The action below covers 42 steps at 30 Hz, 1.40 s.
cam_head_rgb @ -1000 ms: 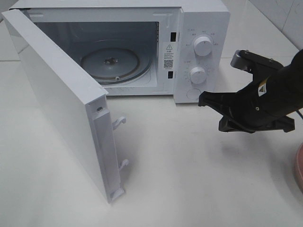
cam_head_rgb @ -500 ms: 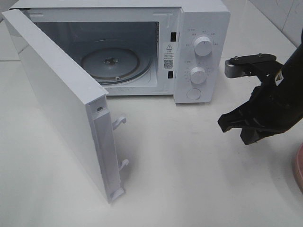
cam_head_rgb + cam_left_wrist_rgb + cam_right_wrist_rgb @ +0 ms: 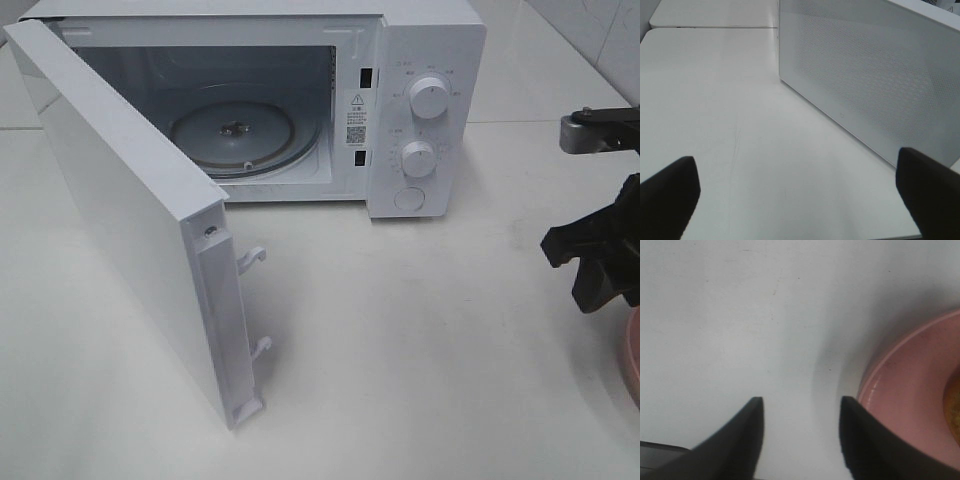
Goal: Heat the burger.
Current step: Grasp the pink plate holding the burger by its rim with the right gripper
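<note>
Pink plate [image 3: 900,405] at the right of the table [image 3: 400,350], burger on it, right gripper [image 3: 801,405] empty beside it.
I see only a golden sliver of the burger [image 3: 954,410], sitting on the plate and well apart from the microwave [image 3: 430,60], whose door [image 3: 120,220] stands wide. My right gripper hangs released just beside the plate rim, nothing between its fingers. The left gripper [image 3: 796,165] is likewise spread and empty, facing the door's outer side. My worry is aim: with the burger nearly out of every view, a finger could come down on the rim and tip or shove the plate. A hard squeeze on a stacked burger might also slide the bun off its layers. And the left gripper sits near enough that a stray move could swing the door shut.
</note>
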Each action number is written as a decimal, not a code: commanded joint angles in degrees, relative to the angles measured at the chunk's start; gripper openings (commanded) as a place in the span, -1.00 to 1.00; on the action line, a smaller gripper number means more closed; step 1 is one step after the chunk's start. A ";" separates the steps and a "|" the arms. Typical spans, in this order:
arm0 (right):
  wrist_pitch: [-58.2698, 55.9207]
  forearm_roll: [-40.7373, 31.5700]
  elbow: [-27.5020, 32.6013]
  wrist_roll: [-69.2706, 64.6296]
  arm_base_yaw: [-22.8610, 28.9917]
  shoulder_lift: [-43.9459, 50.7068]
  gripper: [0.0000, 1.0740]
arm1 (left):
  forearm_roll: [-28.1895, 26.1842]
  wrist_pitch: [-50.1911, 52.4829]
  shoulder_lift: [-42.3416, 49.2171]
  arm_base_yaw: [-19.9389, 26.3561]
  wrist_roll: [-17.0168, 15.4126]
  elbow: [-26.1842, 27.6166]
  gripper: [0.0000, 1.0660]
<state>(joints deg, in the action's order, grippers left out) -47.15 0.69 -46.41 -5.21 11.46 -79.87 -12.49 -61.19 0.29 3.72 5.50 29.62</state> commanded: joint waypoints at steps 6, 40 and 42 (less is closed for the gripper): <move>-0.17 2.46 5.84 1.26 -4.58 1.03 0.91 | -0.23 0.46 0.29 -0.06 0.11 0.00 0.88; 17.88 6.42 10.83 -4.53 -7.45 -15.47 0.75 | -0.23 0.46 0.29 -0.06 0.11 0.00 0.88; 18.51 6.42 10.83 -4.53 -7.45 -16.27 0.75 | -0.23 0.46 0.29 -0.06 0.11 0.00 0.88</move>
<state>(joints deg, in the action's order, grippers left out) -29.39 6.59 -35.87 -9.22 4.30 -94.94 -12.49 -61.19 0.29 3.72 5.50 29.62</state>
